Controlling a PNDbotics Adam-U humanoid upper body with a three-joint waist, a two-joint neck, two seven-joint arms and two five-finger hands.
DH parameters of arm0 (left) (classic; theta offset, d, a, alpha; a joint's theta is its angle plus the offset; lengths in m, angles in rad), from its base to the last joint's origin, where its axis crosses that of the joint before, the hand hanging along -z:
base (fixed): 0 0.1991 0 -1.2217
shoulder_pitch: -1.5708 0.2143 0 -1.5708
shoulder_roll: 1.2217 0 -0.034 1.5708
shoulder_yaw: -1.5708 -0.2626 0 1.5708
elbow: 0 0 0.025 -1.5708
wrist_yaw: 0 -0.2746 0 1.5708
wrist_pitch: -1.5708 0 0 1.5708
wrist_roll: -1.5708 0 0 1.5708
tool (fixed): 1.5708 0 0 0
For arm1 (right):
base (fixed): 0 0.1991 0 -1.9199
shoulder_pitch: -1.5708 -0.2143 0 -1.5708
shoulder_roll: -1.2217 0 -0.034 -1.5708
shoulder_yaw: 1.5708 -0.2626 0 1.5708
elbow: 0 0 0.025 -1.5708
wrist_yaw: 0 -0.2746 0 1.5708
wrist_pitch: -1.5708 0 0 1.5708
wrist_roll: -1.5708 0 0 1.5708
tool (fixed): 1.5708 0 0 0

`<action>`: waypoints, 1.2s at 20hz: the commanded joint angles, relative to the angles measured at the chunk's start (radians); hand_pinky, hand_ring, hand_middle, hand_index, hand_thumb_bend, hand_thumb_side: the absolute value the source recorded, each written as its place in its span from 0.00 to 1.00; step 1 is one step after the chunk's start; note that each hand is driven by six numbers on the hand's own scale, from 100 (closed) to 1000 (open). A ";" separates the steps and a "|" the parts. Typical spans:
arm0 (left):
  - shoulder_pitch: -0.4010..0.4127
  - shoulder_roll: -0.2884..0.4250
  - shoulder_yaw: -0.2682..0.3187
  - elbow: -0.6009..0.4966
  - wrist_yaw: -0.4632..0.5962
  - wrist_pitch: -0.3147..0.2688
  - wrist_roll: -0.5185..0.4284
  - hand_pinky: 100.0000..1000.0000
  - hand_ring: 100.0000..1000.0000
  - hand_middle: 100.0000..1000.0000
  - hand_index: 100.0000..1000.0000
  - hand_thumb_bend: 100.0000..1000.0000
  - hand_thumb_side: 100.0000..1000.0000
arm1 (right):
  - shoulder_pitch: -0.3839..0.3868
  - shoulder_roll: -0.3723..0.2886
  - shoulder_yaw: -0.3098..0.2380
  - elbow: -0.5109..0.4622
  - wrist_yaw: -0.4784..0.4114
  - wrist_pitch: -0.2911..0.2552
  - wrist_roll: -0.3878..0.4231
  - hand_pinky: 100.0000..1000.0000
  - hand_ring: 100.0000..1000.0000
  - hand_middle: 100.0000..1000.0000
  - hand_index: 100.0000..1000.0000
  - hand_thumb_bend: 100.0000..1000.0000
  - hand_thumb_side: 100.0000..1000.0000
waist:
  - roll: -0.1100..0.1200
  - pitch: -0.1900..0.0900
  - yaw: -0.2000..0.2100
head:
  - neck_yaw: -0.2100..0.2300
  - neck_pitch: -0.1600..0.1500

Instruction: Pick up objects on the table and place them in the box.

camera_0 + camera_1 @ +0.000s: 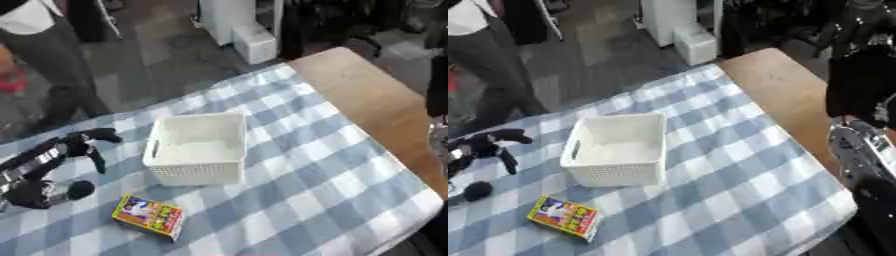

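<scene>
A white perforated box point(194, 175) stands empty, as far as I can see, in the middle of the checked cloth. A small flat colourful packet point(149, 216) lies on the cloth just in front of the box's left corner. My left hand point(80, 145) hovers to the left of the box, black fingers spread and relaxed, one pointing toward the box, and holds nothing. The packet lies a little below and right of this hand. The silver and black forearm of my right arm point(857, 150) shows at the right edge; its black hand is above it.
The blue and white checked cloth point(306, 165) covers most of the table; a bare wooden strip point(367, 95) runs along the right side. A person's legs point(52, 55) stand on the floor at the far left. A white unit point(245, 30) stands behind the table.
</scene>
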 commanded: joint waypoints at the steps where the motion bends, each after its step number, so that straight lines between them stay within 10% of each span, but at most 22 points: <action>1: -0.034 0.007 -0.005 0.011 0.026 -0.147 -0.187 0.61 0.50 0.83 1.00 0.49 0.78 | -0.016 -0.037 -0.003 -0.013 -0.005 0.004 0.004 0.36 0.28 0.34 0.55 0.00 1.00 | -0.005 -0.010 -0.003 | 0.011 0.003; 17: -0.098 -0.002 -0.032 0.007 -0.192 -0.115 -0.210 0.69 0.58 0.83 0.97 0.47 0.77 | -0.015 -0.043 -0.004 -0.013 -0.011 0.013 0.011 0.36 0.28 0.34 0.55 0.00 1.00 | 0.001 -0.016 -0.006 | 0.016 0.023; 20: -0.112 -0.002 -0.047 0.012 -0.212 -0.114 -0.221 0.70 0.59 0.82 0.97 0.23 0.80 | -0.015 -0.044 -0.003 -0.013 -0.011 0.013 0.012 0.36 0.28 0.34 0.55 0.00 1.00 | 0.002 -0.017 -0.007 | 0.018 0.025; 24: -0.126 0.000 -0.063 0.028 -0.224 -0.108 -0.229 0.70 0.59 0.82 0.98 0.38 0.75 | -0.015 -0.045 -0.002 -0.013 -0.013 0.013 0.013 0.36 0.28 0.34 0.55 0.00 1.00 | 0.003 -0.018 -0.008 | 0.026 0.029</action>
